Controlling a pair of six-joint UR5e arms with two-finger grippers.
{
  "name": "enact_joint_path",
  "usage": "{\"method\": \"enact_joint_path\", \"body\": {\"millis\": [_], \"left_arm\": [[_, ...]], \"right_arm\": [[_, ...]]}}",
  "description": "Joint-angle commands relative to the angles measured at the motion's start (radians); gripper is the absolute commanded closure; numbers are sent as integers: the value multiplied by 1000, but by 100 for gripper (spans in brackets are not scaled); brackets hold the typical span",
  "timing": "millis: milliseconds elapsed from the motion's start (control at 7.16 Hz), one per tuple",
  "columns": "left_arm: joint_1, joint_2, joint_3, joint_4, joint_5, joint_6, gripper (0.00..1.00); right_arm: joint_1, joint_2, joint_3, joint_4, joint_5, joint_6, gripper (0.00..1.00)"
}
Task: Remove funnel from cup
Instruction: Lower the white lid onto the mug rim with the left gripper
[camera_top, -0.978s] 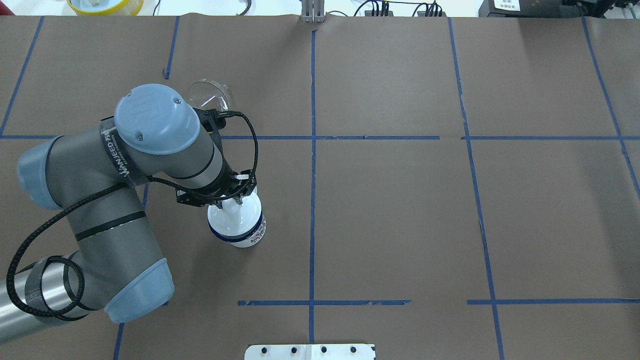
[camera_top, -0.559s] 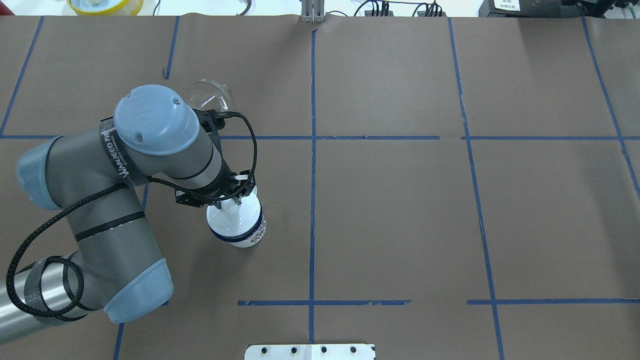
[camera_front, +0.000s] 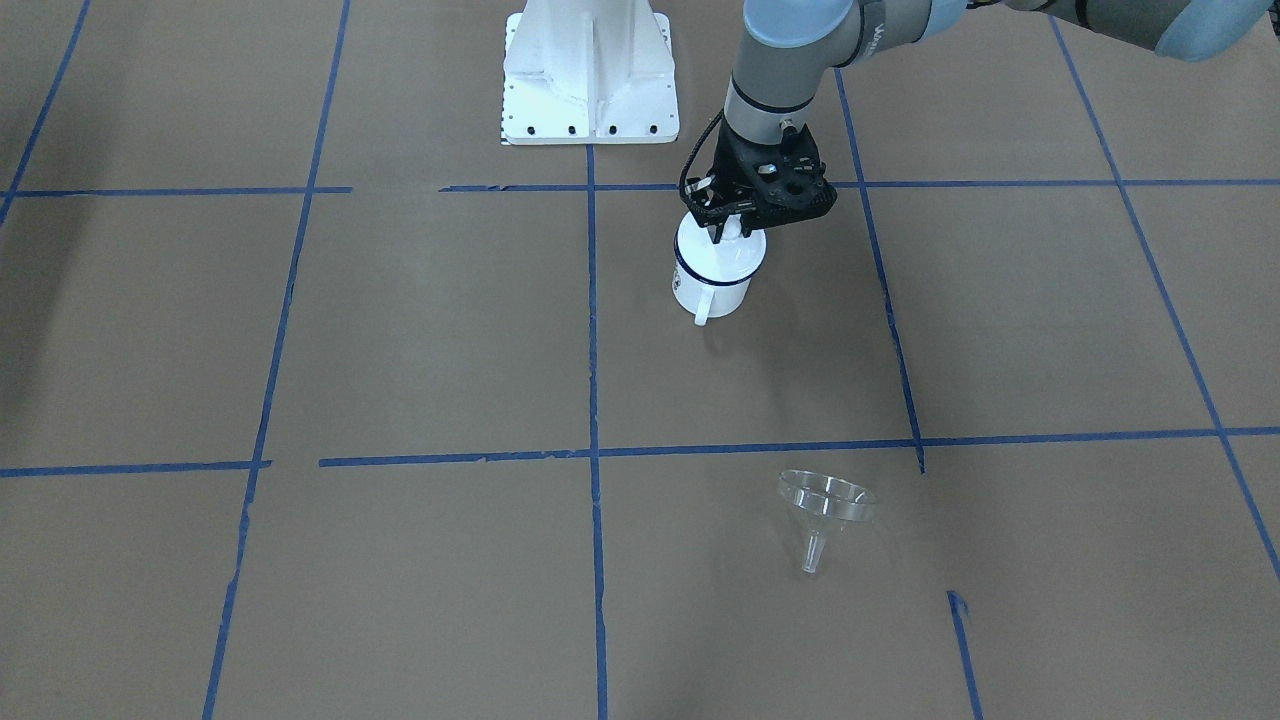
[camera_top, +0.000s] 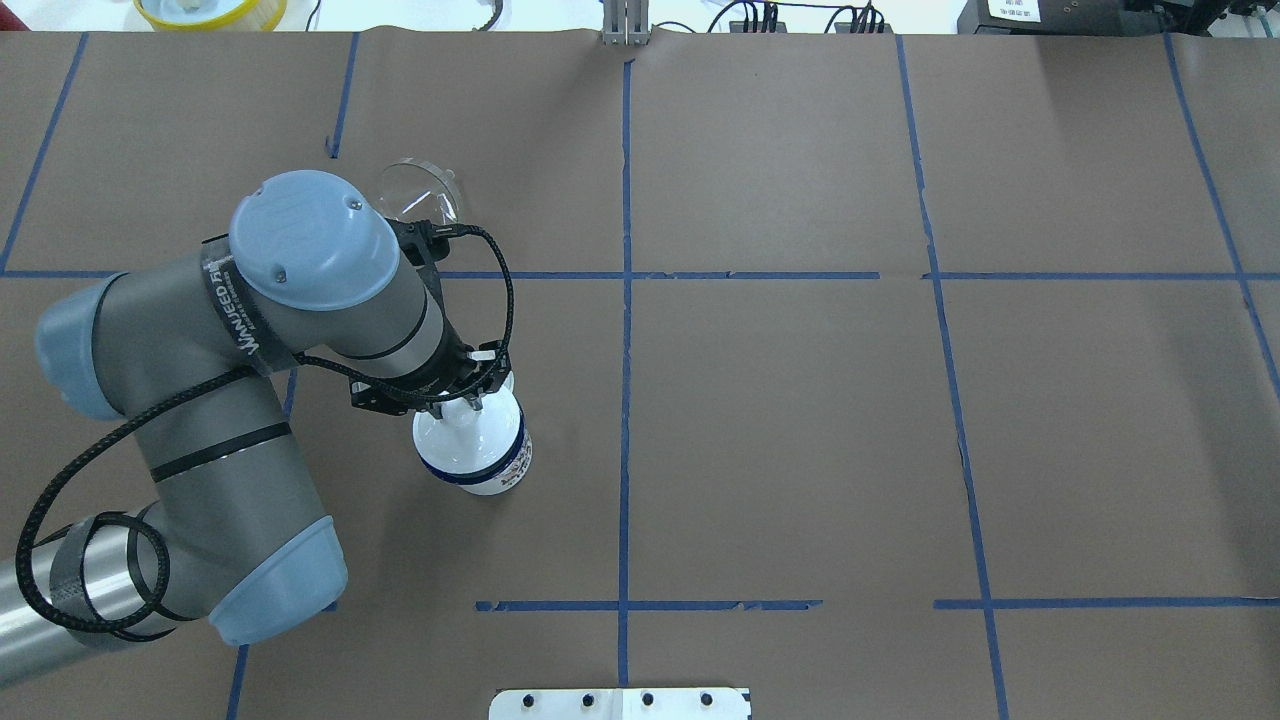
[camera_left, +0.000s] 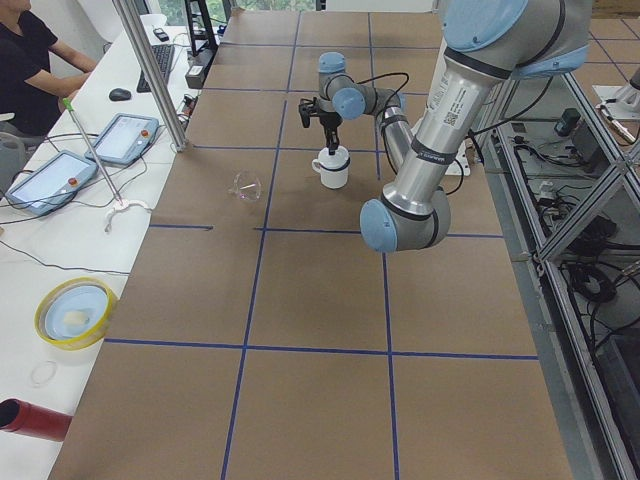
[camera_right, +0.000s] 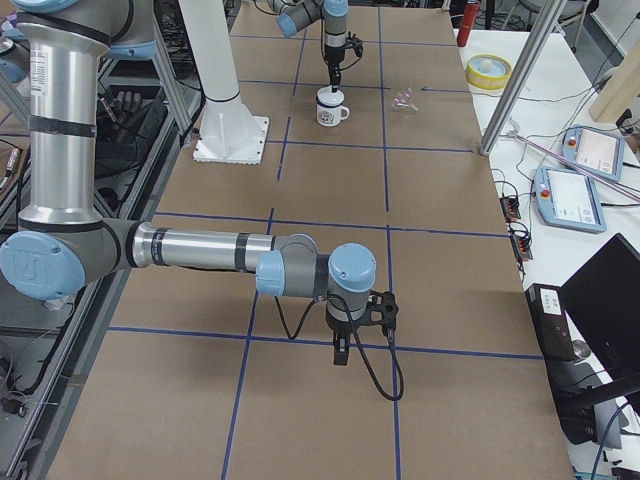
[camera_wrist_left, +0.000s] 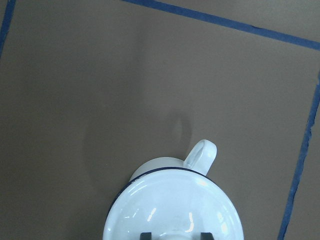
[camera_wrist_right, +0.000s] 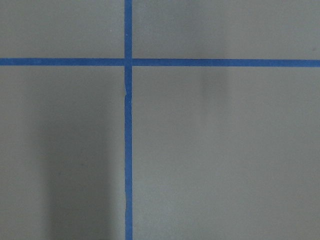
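Observation:
The white enamel cup (camera_front: 712, 285) with a dark blue rim stands upright left of the table's middle, handle toward the operators' side; it also shows in the overhead view (camera_top: 492, 470). A white round lid (camera_wrist_left: 170, 205) with a knob covers it. My left gripper (camera_front: 730, 232) points straight down over the cup, fingers on either side of the knob, shut on it. The clear funnel (camera_front: 825, 500) lies on the table well apart from the cup, also seen overhead (camera_top: 415, 190). My right gripper (camera_right: 340, 355) hangs low over bare table at the far end; I cannot tell whether it is open or shut.
The white robot base (camera_front: 590, 70) stands at the table's near edge. A yellow bowl (camera_top: 210, 10) sits beyond the far edge. Metal poles (camera_right: 520, 80) and control tablets (camera_right: 585, 150) line the operators' side, where a person (camera_left: 30, 50) sits.

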Motion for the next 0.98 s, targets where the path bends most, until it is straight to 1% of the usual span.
{"method": "enact_joint_path", "body": {"millis": [0,559,698,838], "left_arm": [[3,0,1,0,-1,3,0],[3,2,-11,0,2,6,0],[-2,6,-46,-2,4,14,0],[-13,38,-98,-2,6,44,0]], "right_arm": [[0,0,0,0,0,0,0],[0,0,0,0,0,0,0],[0,0,0,0,0,0,0],[0,0,0,0,0,0,0]]}}
